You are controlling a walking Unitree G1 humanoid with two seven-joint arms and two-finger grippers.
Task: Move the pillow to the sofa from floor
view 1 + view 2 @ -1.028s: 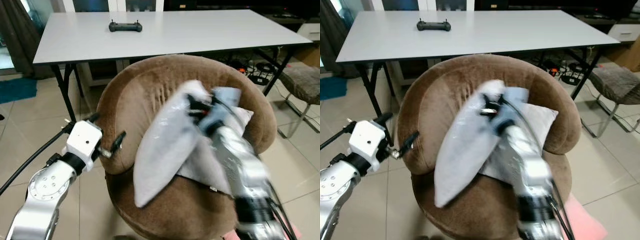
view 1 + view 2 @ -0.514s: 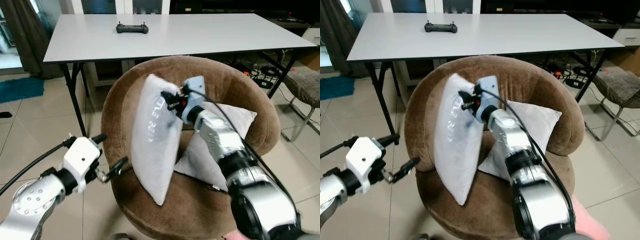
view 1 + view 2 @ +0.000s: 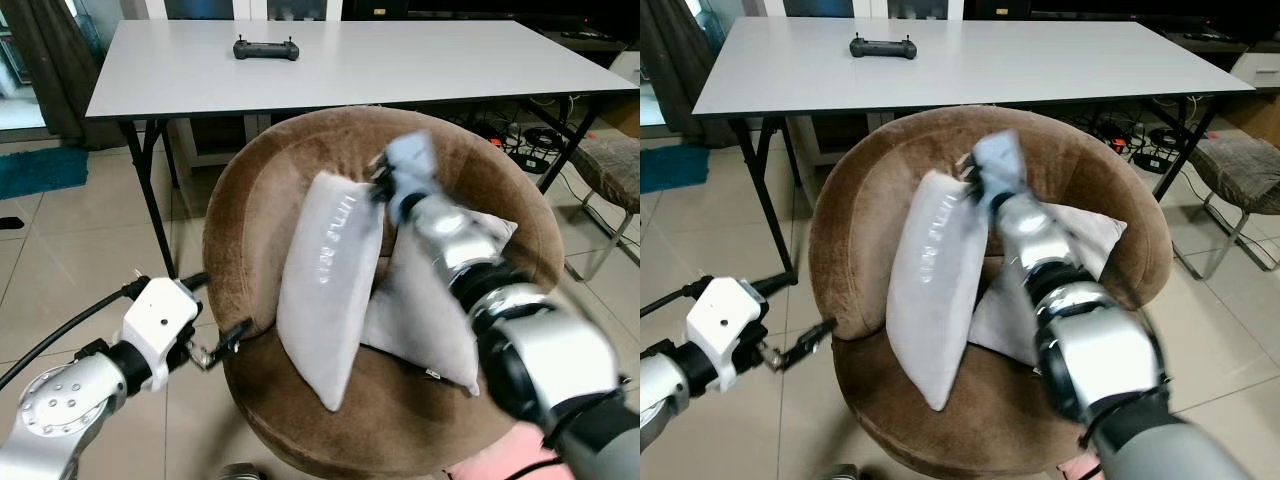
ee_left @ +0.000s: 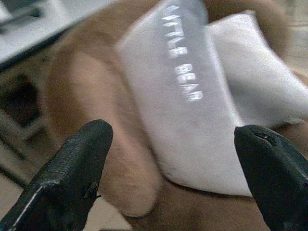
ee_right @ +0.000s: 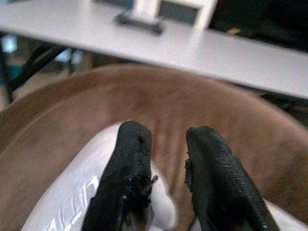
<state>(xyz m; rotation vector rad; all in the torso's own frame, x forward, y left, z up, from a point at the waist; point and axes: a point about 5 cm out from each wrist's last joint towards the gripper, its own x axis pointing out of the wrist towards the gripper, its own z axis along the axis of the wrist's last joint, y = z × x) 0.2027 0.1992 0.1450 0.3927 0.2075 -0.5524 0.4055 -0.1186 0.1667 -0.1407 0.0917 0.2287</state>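
My right gripper (image 5: pixel 166 159) has its jaws narrowed with a gap, just off the pillow (image 3: pixel 330 270) top corner. Half a second ago it dangled from them; now it stands propped in the sofa (image 3: pixel 250 220) seat. Basically placed. Left gripper (image 4: pixel 173 144) hangs wide at 8 o'clock.

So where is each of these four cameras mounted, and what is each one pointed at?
Left eye view: on the head, looking forward and down at the brown sofa, two pillows and white table; both silver arms show.
Right eye view: beside it, same scene; the right gripper is at the upright pillow.
Left wrist view: on the left wrist, looking between the open left gripper at both pillows.
Right wrist view: on the right wrist, looking over the pillow's top at the sofa back and table.
Shared: the "LITTLE BEAR" pillow shows in all four.
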